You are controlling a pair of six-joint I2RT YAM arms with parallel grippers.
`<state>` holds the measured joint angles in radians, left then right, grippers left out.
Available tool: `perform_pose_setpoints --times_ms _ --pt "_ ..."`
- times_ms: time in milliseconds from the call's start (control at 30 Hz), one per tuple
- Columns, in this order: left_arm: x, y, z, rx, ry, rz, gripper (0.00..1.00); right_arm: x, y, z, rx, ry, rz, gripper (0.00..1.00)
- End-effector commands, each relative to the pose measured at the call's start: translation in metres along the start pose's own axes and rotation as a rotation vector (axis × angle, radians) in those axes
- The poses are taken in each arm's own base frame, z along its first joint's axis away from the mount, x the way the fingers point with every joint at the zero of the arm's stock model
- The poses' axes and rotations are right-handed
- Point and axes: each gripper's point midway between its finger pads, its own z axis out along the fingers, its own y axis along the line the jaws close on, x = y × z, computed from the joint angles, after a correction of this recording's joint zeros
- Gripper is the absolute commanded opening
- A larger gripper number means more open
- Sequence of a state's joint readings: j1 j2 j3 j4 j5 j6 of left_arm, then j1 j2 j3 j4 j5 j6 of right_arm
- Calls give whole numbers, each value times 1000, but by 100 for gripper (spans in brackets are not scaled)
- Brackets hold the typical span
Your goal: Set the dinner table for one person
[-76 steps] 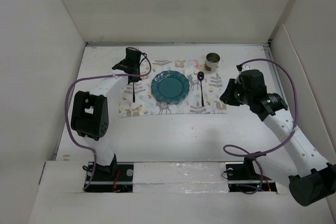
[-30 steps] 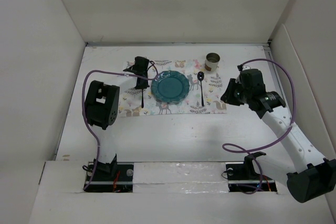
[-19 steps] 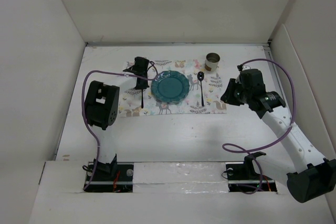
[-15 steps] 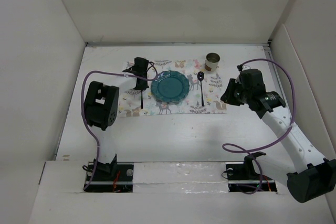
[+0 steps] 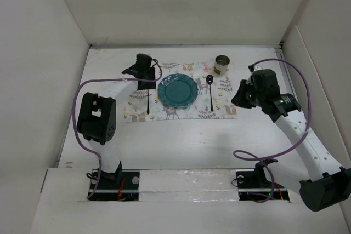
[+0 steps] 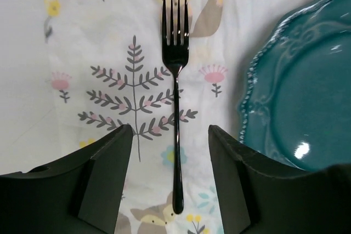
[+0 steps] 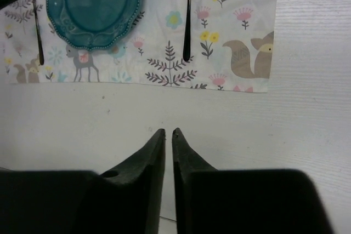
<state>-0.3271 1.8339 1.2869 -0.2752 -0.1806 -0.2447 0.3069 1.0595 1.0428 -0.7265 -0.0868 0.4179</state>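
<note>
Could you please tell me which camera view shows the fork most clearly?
The left wrist view: the fork lies whole and close between the open left claw, tines distinct. The top external view shows only a thin dark line beside the plate. The right wrist view catches just part of it at its upper left edge.

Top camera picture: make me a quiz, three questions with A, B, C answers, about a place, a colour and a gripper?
1. In the top view, the fork lies on which side of the plate? A left; B right; C on it.
2. What colour is the plate? A red; B teal; C yellow.
3. The left gripper is: A shut on the fork; B holding the plate; C open.
Answers: 1 A, the fork lies on the placemat, left of the plate. 2 B, its glaze is teal. 3 C, its fingers stand apart on either side of the fork.
</note>
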Motion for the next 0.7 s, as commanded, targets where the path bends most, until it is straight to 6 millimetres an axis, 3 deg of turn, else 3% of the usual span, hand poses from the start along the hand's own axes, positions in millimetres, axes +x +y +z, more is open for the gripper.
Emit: perform_pose_setpoints --times_ms 0,33,67,100,167,200,267,300,367,400,433,500,533,600,667 --pt "-67 -6 -68 62 -189 -51 55 -43 25 -32 -78 -124 -33 12" --pt "-80 -9 -84 85 -227 -75 56 -49 29 -38 -86 -140 -34 0" --pt "-88 -9 -96 97 -255 -94 56 -57 34 -47 -101 -168 -41 0" --pt "-104 -8 -124 121 -321 -123 56 -74 44 -62 -128 -221 -47 0" --pt "-122 -7 -159 154 -392 -181 56 -95 59 -90 -183 -308 -56 0" --pt "-132 -3 -190 182 -455 -208 55 -114 70 -114 -214 -382 -62 0" --pt "-141 3 -225 209 -525 -264 55 -135 78 -145 -235 -484 -62 2" --pt "-145 11 -259 228 -592 -304 60 -152 83 -179 -245 -591 -51 10" --pt "-148 19 -291 254 -658 -334 62 -167 83 -203 -242 -678 -30 22" --pt "-147 26 -320 278 -716 -355 63 -172 80 -221 -236 -738 2 30" --pt "-146 32 -332 279 -746 -372 65 -180 76 -237 -220 -806 38 44" --pt "-141 44 -368 303 -823 -406 67 -181 75 -250 -237 -855 78 52" --pt "-137 50 -374 298 -841 -417 67 -183 74 -261 -247 -900 87 56" --pt "-131 55 -390 319 -879 -434 67 -177 70 -242 -237 -872 98 58" --pt "-123 56 -384 314 -856 -439 70 -170 69 -217 -218 -804 99 59"
